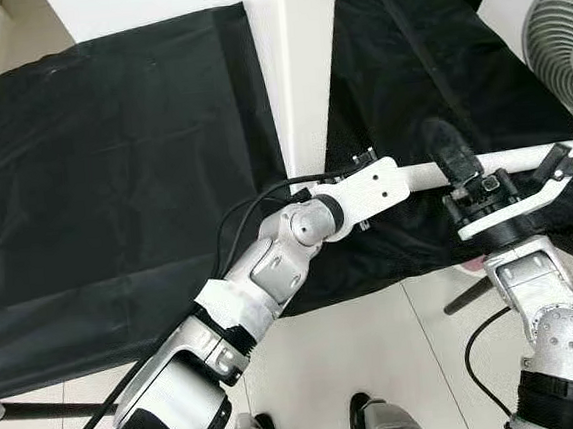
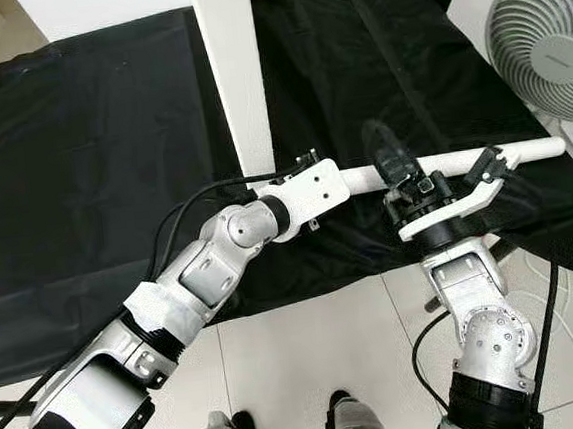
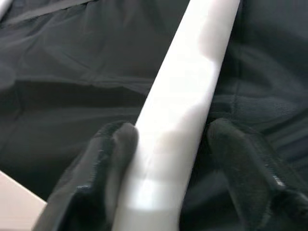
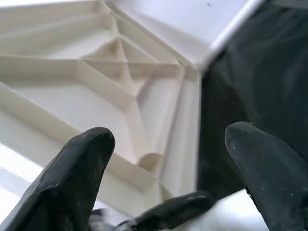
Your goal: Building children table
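white table leg (image 2: 463, 163), black cloth (image 1: 111, 160), white tiles (image 1: 379, 357)

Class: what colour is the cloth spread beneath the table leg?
Black cloth, clearest in the left eye view.

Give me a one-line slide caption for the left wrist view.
Left gripper closed around a white table leg, its black fingers on either side, above black cloth.

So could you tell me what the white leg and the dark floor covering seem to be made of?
White leg: likely smooth plastic, with an even satin sheen; painted wood is possible. The left gripper holds it. Black sheet: thin fabric or plastic film, wrinkled and faintly glossy.
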You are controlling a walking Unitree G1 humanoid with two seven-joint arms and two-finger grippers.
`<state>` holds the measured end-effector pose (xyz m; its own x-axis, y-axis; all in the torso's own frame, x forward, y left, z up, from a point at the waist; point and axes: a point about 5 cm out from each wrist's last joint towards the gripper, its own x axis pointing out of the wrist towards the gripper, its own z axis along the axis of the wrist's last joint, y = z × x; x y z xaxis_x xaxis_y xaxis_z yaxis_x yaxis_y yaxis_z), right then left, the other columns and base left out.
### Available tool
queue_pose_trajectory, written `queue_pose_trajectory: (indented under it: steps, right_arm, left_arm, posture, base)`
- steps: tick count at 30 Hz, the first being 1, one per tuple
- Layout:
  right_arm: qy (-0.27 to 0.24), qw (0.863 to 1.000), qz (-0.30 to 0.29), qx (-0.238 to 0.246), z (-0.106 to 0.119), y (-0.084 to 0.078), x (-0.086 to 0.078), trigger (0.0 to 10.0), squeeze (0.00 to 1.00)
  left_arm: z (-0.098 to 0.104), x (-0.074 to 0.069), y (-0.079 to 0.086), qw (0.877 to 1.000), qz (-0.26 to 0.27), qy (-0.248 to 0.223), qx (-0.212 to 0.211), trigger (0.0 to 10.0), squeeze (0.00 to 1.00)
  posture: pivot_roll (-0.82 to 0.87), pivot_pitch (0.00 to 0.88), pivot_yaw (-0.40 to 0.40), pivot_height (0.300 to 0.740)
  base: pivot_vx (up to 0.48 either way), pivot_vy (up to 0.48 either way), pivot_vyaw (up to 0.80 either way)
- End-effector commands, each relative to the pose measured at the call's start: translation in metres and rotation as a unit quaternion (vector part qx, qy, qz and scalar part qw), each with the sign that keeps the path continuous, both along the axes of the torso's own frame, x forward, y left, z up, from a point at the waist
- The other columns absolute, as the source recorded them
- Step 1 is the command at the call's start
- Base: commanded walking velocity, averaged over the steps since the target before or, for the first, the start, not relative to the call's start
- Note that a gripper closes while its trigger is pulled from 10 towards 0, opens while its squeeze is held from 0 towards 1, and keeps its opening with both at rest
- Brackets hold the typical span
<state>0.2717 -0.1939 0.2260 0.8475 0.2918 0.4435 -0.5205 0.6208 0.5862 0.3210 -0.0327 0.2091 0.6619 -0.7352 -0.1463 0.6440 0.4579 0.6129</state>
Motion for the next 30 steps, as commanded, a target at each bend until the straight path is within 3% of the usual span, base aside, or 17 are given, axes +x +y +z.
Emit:
queue_pose_trajectory:
  steps: [1, 9, 10, 11, 12, 13, 20, 22, 26, 28, 30]
  right_arm:
    - [-0.007, 1.0, -0.017, -0.014, 0.005, -0.003, 0.006, 10.0, 0.0]
    - [-0.007, 0.998, -0.033, -0.051, 0.011, 0.002, 0.033, 10.0, 0.0]
    - [-0.006, 0.998, -0.034, -0.051, 0.012, 0.003, 0.035, 10.0, 0.0]
    - [-0.005, 0.998, -0.038, -0.054, 0.012, 0.003, 0.038, 10.0, 0.0]
    - [-0.004, 0.998, -0.04, -0.056, 0.012, 0.004, 0.04, 10.0, 0.0]
    - [-0.004, 0.997, -0.043, -0.056, 0.012, 0.004, 0.043, 10.0, 0.0]
    - [0.001, 0.997, -0.061, -0.05, 0.014, 0.004, 0.055, 10.0, 0.0]
    - [0.005, 0.996, -0.073, -0.057, 0.013, 0.004, 0.061, 10.0, 0.0]
    - [0.007, 0.994, -0.083, -0.072, 0.013, 0.005, 0.068, 10.0, 0.0]
    - [0.008, 0.992, -0.086, -0.089, 0.014, 0.009, 0.077, 10.0, 0.0]
    - [0.008, 0.992, -0.087, -0.092, 0.014, 0.009, 0.078, 10.0, 0.0]
  left_arm:
    - [-0.009, -0.003, 0.008, 0.999, 0.001, 0.036, -0.006, 10.0, 1.0]
    - [0.0, -0.022, 0.026, 0.998, -0.024, 0.041, -0.044, 10.0, 1.0]
    - [0.001, -0.022, 0.027, 0.998, -0.025, 0.036, -0.043, 10.0, 0.45]
    - [0.002, -0.024, 0.03, 0.998, -0.018, 0.035, -0.048, 10.0, 0.18]
    - [0.002, -0.024, 0.033, 0.998, -0.014, 0.036, -0.053, 10.0, 0.18]
    - [0.003, -0.025, 0.035, 0.998, -0.008, 0.031, -0.057, 10.0, 0.0]
    - [0.013, -0.036, 0.054, 0.993, 0.014, 0.017, -0.115, 10.0, 0.0]
    - [0.018, -0.046, 0.063, 0.99, -0.001, 0.024, -0.14, 10.0, 0.0]
    - [0.015, -0.06, 0.08, 0.99, -0.033, 0.039, -0.129, 10.0, 0.0]
    - [0.009, -0.068, 0.102, 0.993, -0.04, 0.052, -0.1, 10.0, 0.0]
    - [0.009, -0.069, 0.105, 0.993, -0.037, 0.054, -0.096, 10.0, 0.0]
  posture:
    - [-0.1, 0.193, 0.109, 0.74]
    - [-0.08, 0.194, 0.092, 0.74]
    - [-0.08, 0.194, 0.092, 0.74]
    - [-0.07, 0.194, 0.089, 0.74]
    - [-0.07, 0.194, 0.089, 0.74]
    - [-0.07, 0.195, 0.085, 0.74]
    - [-0.06, 0.195, 0.075, 0.74]
    - [-0.05, 0.194, 0.064, 0.74]
    - [-0.05, 0.191, 0.056, 0.74]
    - [-0.04, 0.182, 0.045, 0.74]
    - [-0.04, 0.182, 0.045, 0.74]
  base:
    - [0.0, 0.0, 0.0]
    - [0.0, 0.0, 0.0]
    - [0.0, 0.0, 0.0]
    - [0.0, 0.0, 0.0]
    - [0.0, 0.0, 0.0]
    - [0.0, 0.0, 0.0]
    - [0.0, 0.0, 0.0]
    - [0.0, 0.0, 0.0]
    - [0.0, 0.0, 0.0]
    - [0.0, 0.0, 0.0]
    - [0.0, 0.0, 0.0]
